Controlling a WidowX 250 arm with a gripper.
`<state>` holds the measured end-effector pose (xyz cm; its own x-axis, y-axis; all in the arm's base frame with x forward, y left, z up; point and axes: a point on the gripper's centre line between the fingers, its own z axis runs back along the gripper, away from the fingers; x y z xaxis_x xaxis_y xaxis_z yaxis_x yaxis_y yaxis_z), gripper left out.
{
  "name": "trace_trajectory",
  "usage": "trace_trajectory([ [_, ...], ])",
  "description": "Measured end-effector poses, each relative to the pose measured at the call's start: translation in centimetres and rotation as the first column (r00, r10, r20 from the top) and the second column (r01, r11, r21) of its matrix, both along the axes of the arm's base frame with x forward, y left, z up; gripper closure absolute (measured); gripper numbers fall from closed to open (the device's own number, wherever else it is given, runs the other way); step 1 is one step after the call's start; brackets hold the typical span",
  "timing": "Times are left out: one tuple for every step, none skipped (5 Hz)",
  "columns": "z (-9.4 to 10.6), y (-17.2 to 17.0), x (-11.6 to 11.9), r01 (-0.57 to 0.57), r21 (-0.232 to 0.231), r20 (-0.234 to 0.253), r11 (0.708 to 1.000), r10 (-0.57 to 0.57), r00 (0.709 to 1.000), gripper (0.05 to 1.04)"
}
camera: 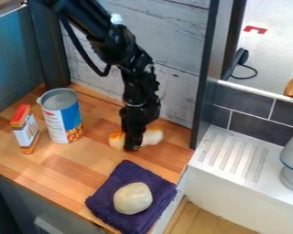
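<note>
The black gripper (133, 147) is near the center of the frame, pointing down at the wooden counter (57, 164). It is right at 1 orange-and-white rounded object (153, 136), which shows on both sides of it; whether the jaws are apart or closed on that object, I cannot tell. In the left part of the frame, 1 upright metal can (62, 116) with a blue, white and red label is just beside 1 small orange-and-white box (25, 130), also upright. At the lower center, 1 pale, lumpy ball-like object (132, 198) rests on 1 folded dark purple cloth (106, 201). A white ribbed drainboard (231, 153) is at the right.
</note>
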<state>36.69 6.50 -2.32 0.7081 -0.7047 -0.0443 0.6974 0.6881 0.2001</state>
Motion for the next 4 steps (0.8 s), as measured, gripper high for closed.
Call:
trace_trajectory([
  [-0.1, -0.2, -0.6, -0.027, -0.021, 0.011, 0.999, 0.027, 1.0, 0.087],
  [3.7, 0.2, -1.2, -0.079, -0.079, 0.101, 0.994, 0.087, 0.991, 0.08],
  [9.1, 1.4, -3.1, -0.187, -0.157, 0.228, 0.97, 0.22, 0.949, 0.083],
  [12.5, 2.4, -7.6, -0.381, -0.254, 0.189, 0.889, 0.432, 0.882, 0.083],
])
